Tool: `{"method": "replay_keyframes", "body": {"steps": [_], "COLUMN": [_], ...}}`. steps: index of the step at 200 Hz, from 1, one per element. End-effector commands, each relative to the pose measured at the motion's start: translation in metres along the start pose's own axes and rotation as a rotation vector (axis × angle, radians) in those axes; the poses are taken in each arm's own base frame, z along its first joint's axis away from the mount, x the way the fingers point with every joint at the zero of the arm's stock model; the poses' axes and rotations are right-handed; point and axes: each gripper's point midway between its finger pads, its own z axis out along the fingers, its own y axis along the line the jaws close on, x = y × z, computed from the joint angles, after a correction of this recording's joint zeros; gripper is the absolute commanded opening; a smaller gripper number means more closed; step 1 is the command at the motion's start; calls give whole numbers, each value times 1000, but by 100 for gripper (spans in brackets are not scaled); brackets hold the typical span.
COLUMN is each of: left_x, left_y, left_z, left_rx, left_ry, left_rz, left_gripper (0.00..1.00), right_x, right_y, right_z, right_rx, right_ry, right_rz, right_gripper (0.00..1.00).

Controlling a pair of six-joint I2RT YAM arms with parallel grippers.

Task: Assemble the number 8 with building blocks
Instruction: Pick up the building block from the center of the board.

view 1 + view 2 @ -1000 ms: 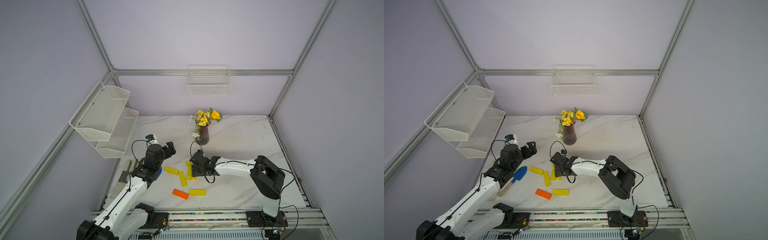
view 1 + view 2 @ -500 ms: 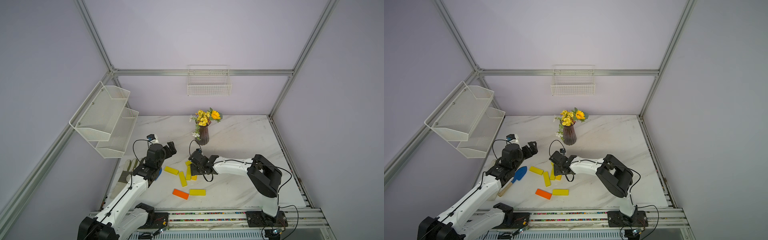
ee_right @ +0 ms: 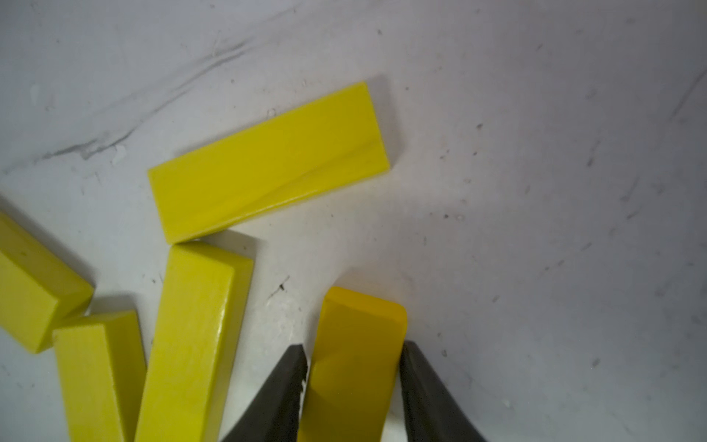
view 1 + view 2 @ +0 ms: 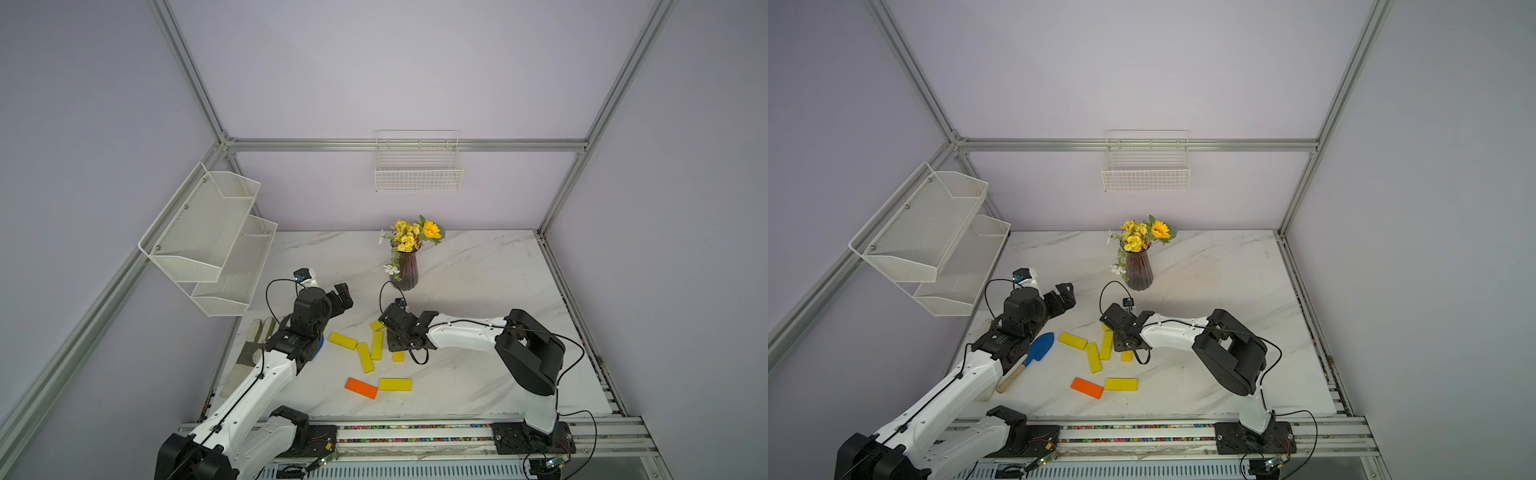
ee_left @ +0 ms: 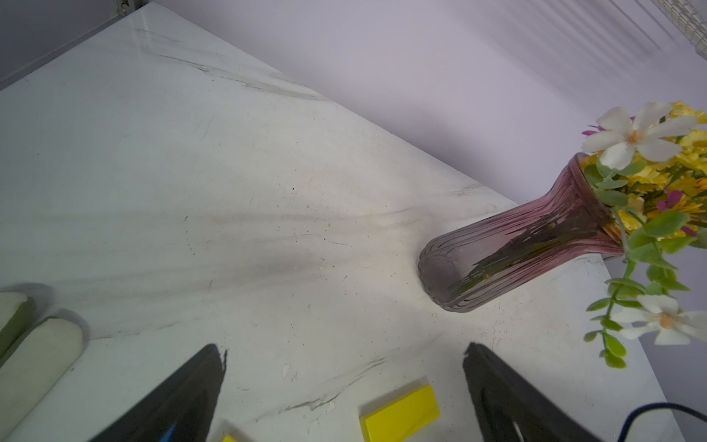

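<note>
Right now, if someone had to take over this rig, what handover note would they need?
The left gripper is open and empty, hovering above the table near the vase.
The right gripper is closing around one yellow block, low at the table.
The other yellow blocks, five of them, and the orange block lie loose on the table in no pattern.
Done: nothing laid out yet.
Left: arrange all seven into the digit.
</note>
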Motion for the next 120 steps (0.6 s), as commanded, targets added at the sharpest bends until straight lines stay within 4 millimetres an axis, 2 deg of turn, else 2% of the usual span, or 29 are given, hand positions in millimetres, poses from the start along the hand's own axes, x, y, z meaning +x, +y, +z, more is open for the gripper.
{"method": "replay_keyframes", "body": {"steps": [1,39,69,120], "left_x": [-14,-15,-16,-14], "left_y": [-11,-10,-11,-11], "left_z": [-2,-3,-4,-4], "left_rx": [31,30,33,39], "left_ry": [-46,-52,-53,-53], "left_rz": [8,7,6,5], "left_gripper": [100,100,100,100], "right_x": [24,16,-12,-60], "right_y": [-18,-23,-38,-93], "right_z": [13,12,-10,-29], "right_rx": [76,116,143,179], "right_ry": [101,72,-18,-94], "right_rz": [-25,-25,50,181], "right_gripper": [36,0,0,0]}}
